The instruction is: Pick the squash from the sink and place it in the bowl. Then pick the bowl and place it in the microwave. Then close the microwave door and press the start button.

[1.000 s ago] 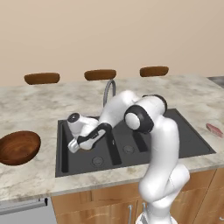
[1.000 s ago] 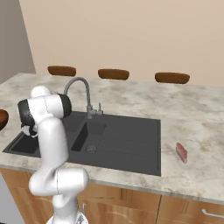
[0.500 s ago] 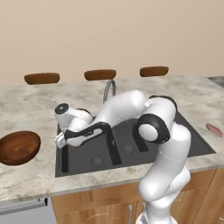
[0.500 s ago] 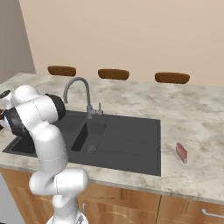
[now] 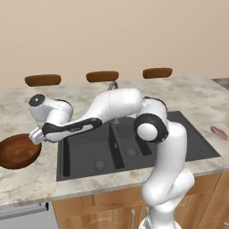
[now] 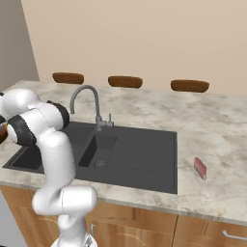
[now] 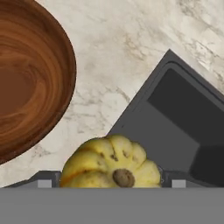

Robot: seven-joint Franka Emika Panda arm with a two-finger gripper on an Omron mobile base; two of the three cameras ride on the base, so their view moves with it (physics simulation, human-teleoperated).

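My gripper (image 5: 36,135) hangs over the counter at the left end of the sink (image 5: 134,147), right beside the right rim of the dark wooden bowl (image 5: 17,152). It is shut on the squash (image 7: 111,164), a ribbed yellow vegetable sitting between the fingertips (image 7: 47,181) in the hand view. In that view the bowl (image 7: 26,87) lies up and to the left, and a corner of the sink (image 7: 175,113) lies to the right. The squash is above bare marble, outside the bowl. The microwave and its door are out of view.
A curved grey faucet (image 6: 87,99) stands behind the sink's divider. A small red object (image 5: 219,132) lies on the counter right of the sink. Three brown stool tops (image 5: 102,76) line the far counter edge. A wood cabinet front (image 6: 144,226) runs below.
The arm has swung left and risen out of the left basin, carrying the squash from over the sink to the counter beside the bowl. The jaws kept the same width.
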